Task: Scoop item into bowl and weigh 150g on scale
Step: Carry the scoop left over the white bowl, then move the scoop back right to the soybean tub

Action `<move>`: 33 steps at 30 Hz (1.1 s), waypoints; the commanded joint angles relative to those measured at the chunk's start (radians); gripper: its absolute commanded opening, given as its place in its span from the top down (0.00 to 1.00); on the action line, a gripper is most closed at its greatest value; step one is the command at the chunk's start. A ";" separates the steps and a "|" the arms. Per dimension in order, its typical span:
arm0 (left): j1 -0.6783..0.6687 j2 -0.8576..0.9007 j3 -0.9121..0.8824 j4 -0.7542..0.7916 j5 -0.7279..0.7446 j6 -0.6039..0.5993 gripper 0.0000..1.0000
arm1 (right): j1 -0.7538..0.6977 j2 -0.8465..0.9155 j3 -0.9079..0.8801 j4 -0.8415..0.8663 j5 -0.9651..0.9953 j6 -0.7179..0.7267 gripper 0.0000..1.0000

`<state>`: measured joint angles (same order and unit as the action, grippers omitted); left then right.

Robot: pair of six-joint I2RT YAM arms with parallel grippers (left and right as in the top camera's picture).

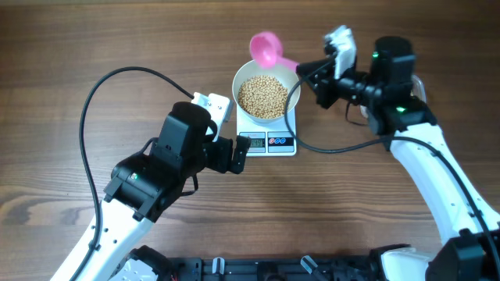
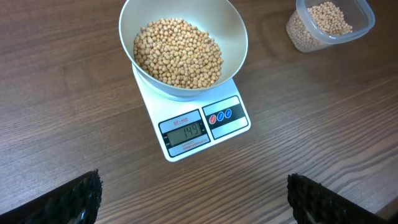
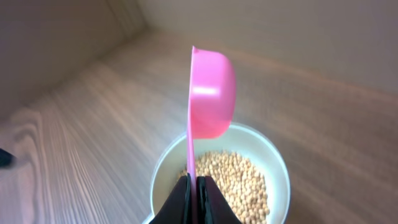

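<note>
Right gripper [image 3: 194,186] closed tight on the handle of the pink scoop [image 3: 211,93], cup up over the bowl [image 3: 277,168].

The scoop's long axis runs straight away from the gripper. Its cup is turned on edge, and no beans show in it. In the overhead view the cup sits past the bowl's upper rim, toward the top of the frame, so the right arm is the one placed to add or withhold. The left gripper [image 2: 196,202] is spread fully wide and holds nothing, hovering over the worktop [image 2: 62,93] just in front of the scale [image 2: 158,106]. The bowl rests on the scale, heaped with beans [image 2: 177,53]. The display [image 2: 185,132] seems to read 149, a touch short by my reckoning. A clear tub [image 2: 329,25] of beans stands at upper right.
</note>
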<state>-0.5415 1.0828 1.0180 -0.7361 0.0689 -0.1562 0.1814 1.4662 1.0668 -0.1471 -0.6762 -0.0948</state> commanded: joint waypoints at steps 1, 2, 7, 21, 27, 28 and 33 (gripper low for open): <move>0.004 0.004 0.005 0.003 0.008 -0.009 0.00 | 0.059 0.017 0.006 -0.082 0.160 -0.200 0.96; 0.004 0.004 0.005 0.003 0.008 -0.010 0.00 | 0.075 0.017 0.006 -0.102 0.198 -0.241 0.96; 0.004 0.004 0.005 0.003 0.008 -0.009 0.00 | 0.140 0.018 0.006 -0.106 0.323 -0.328 0.96; 0.004 0.004 0.005 0.003 0.008 -0.009 0.00 | 0.087 -0.031 0.013 0.076 0.317 -0.078 0.96; 0.004 0.004 0.005 0.003 0.008 -0.009 0.00 | -0.185 -0.163 0.013 -0.058 0.320 -0.056 0.96; 0.004 0.004 0.005 0.003 0.008 -0.010 0.00 | -0.251 -0.175 0.013 -0.116 0.320 -0.054 0.96; 0.004 0.004 0.005 0.003 0.008 -0.009 0.00 | -0.441 -0.180 0.011 -0.370 0.321 -0.093 0.96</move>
<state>-0.5415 1.0828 1.0180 -0.7368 0.0689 -0.1562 -0.1925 1.2938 1.0744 -0.4294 -0.3542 -0.1688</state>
